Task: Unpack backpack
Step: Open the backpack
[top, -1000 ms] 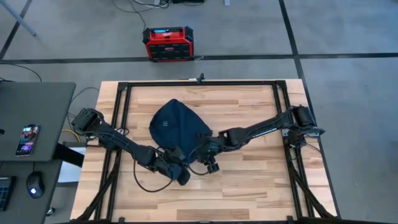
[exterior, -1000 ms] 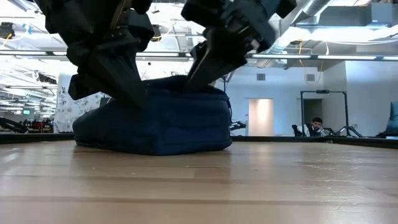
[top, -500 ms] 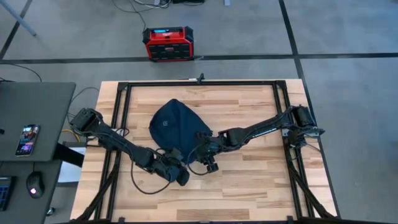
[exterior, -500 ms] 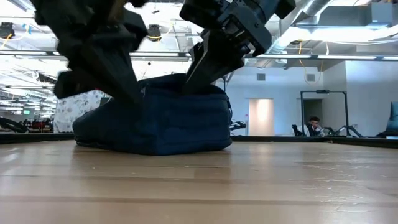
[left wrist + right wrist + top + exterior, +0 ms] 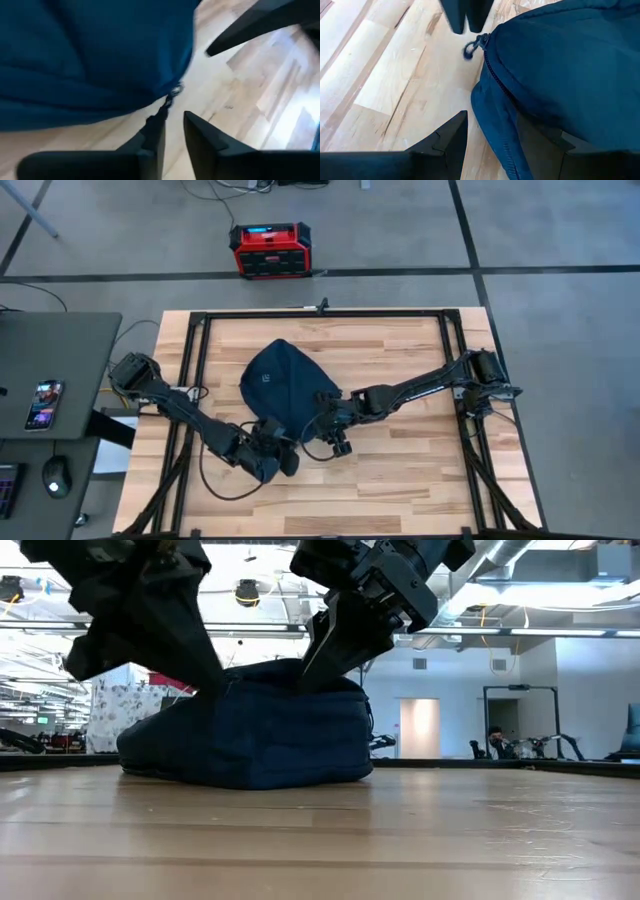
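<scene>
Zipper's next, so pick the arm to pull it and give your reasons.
Left, probably. The left gripper has its nearly closed fingers right at the zipper pull on the backpack. The right gripper is open, straddling the backpack's edge, better placed to hold it steady.

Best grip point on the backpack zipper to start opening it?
Take the zipper pull, the small dark tab with a loop at the backpack's near edge. It hangs free over the bare table, clear of the fabric, so come in low from the table side, as the left tool is placed. The right tool straddles the zipper seam and could brace the bag.
</scene>
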Robot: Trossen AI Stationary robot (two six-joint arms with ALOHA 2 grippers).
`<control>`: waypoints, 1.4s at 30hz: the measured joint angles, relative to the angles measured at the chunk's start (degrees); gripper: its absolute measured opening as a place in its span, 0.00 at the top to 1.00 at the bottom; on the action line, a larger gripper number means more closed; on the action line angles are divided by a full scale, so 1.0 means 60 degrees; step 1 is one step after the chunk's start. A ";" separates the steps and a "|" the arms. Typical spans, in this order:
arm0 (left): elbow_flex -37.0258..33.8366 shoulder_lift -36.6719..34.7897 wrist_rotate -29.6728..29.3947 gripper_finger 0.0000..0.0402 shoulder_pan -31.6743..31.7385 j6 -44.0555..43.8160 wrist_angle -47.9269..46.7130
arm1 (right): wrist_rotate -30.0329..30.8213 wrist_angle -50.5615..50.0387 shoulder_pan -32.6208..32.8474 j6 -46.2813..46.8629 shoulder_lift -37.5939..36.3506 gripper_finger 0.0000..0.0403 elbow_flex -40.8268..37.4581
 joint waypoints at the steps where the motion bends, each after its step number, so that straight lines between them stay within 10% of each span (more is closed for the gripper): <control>1: 0.0000 0.0015 -0.0023 0.80 0.0000 0.0049 0.0130 | 0.0000 0.0004 -0.0010 0.0000 0.0000 0.60 0.0000; 11: -0.0046 0.0095 -0.0265 0.62 0.0191 -0.0265 0.0199 | 0.0000 0.0013 -0.0036 -0.0011 0.0000 0.60 0.0000; 42: -0.0517 0.0098 -0.0734 0.67 0.0441 0.0230 0.0622 | 0.0073 0.0336 -0.0641 -0.1110 0.0375 0.60 -0.0007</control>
